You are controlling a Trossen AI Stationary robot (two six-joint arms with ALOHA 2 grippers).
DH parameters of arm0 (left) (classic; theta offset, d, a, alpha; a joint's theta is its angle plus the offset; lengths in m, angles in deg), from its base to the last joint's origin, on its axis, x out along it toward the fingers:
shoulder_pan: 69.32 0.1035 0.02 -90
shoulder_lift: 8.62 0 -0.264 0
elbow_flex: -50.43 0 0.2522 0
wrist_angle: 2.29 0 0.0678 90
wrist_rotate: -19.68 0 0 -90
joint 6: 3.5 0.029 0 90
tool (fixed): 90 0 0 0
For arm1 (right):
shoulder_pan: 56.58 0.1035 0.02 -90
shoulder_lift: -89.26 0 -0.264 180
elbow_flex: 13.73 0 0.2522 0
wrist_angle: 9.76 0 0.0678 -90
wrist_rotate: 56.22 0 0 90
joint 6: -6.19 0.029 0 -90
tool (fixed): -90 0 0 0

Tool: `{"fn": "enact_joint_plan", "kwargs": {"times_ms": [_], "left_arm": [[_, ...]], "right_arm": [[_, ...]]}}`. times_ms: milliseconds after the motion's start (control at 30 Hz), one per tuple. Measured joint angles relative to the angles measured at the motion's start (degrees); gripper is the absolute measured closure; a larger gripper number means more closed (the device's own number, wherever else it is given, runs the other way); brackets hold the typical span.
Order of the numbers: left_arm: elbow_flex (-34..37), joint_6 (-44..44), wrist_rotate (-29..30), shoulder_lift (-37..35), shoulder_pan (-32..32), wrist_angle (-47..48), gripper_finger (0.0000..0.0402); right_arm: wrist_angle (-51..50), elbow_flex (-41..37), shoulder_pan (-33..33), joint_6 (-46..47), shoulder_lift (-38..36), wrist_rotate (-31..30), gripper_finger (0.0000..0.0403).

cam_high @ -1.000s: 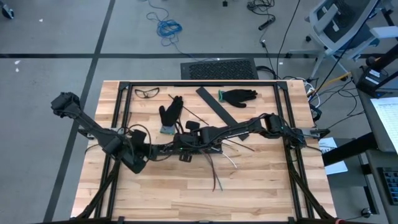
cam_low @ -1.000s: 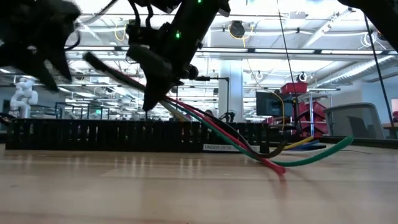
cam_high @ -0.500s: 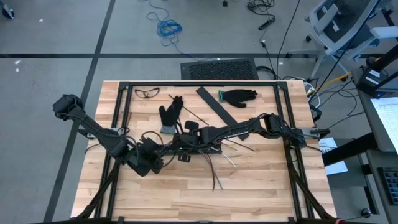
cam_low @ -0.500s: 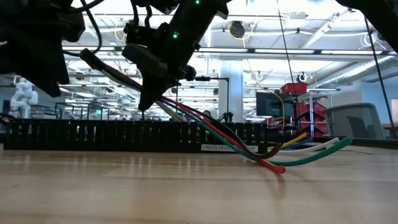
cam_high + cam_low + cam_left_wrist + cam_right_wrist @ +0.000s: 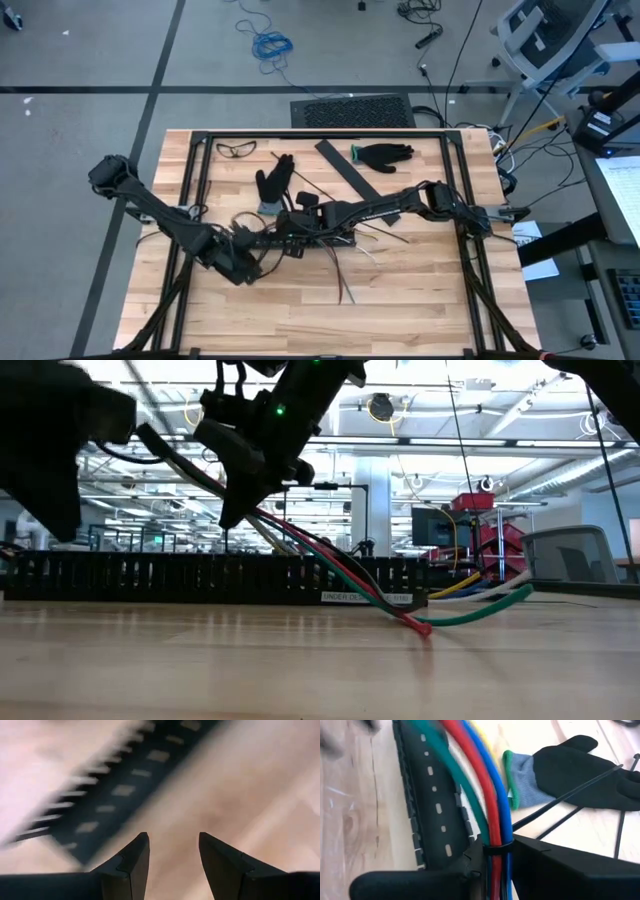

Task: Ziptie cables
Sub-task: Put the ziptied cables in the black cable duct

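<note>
The cables (image 5: 490,795), a bundle of red, blue, green and yellow wires with a black zip tie (image 5: 497,848) around them, sit in my shut right gripper (image 5: 496,865) near the table's middle (image 5: 290,228). In the low view the bundle (image 5: 330,565) slants down from the right gripper (image 5: 245,475). A black slotted strip (image 5: 432,805) lies on the table under it. My left gripper (image 5: 172,845) is open, above the wood beside the strip (image 5: 115,795) and touching nothing. It hovers just left of the right gripper (image 5: 240,262). My right gripper pinches the cable bundle between its two fingers at the zip-tied spot (image 5: 498,840), with the wires running through the gap along the fingers. It comes slanting down from the table's right. The bundle is tilted, and its free ends (image 5: 425,626) lie on the table.
A black glove with a grey, green-edged cuff (image 5: 580,770) lies beside the strip, and another glove (image 5: 385,155) lies near the far edge. Safety glasses (image 5: 237,150), a flat black strip (image 5: 350,170) and thin black sticks (image 5: 555,802) are also on the table. Bare wood is toward the near edge (image 5: 300,320).
My left gripper has turned and shifted a little toward the table's near edge. The right gripper has kept its hold and shifted slightly left, and the cables' free ends have slid a little leftward along the table.
</note>
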Motion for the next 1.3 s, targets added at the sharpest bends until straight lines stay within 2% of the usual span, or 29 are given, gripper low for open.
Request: {"fn": "enact_joint_plan", "kwargs": {"times_ms": [100,233,333,500,633,700,867,933,1000,1133,1300], "left_arm": [[-0.01,-8.79,5.94,-2.92,-0.47,4.78,0.0235],[-0.02,-15.08,11.66,-6.13,-1.47,10.29,0.0235],[-0.02,-20.43,13.57,-7.62,-2.21,15.59,0.0235],[-0.02,-29.95,21.68,-8.47,-3.21,19.67,0.0235],[1.38,-32.11,21.38,-8.35,-3.33,23.0,0.0235],[1.8,-35.83,21.81,-8.31,-3.35,24.23,0.0235],[1.81,-46.6,29.77,-8.79,-3.34,27.22,0.0235],[1.79,-46.77,31.06,-10.44,-3.54,25.02,0.0235],[1.57,-43.21,32.4,-12.9,-4.89,21.58,0.0235],[1.49,-35.04,29.83,-18.2,-9.1,16.29,0.0235],[1.87,-36.0,29.46,-21.54,-14.2,16.09,0.0235]], "right_arm": [[0.0,0.0,-0.13,0.0,0.0,0.02,0.0348],[-0.05,0.0,-0.13,0.0,0.0,0.0,0.0348],[-0.05,0.0,-0.11,-0.09,0.0,0.0,0.0348],[-0.04,0.0,-0.22,-0.13,0.02,0.0,0.0348],[0.17,-0.02,-0.24,-0.2,0.07,0.02,0.0348],[0.22,-0.02,-0.24,-0.43,0.07,0.02,0.0348],[0.3,-0.02,-0.22,-0.63,0.11,0.02,0.0348],[0.3,-0.02,-0.24,-0.63,0.11,0.02,0.0348],[0.33,-0.02,-0.24,-0.65,0.11,0.01,0.0348],[0.33,-0.02,-0.22,-0.77,0.11,0.0,0.0348],[0.35,-0.04,-0.31,-1.28,0.11,0.02,0.0348]]}}
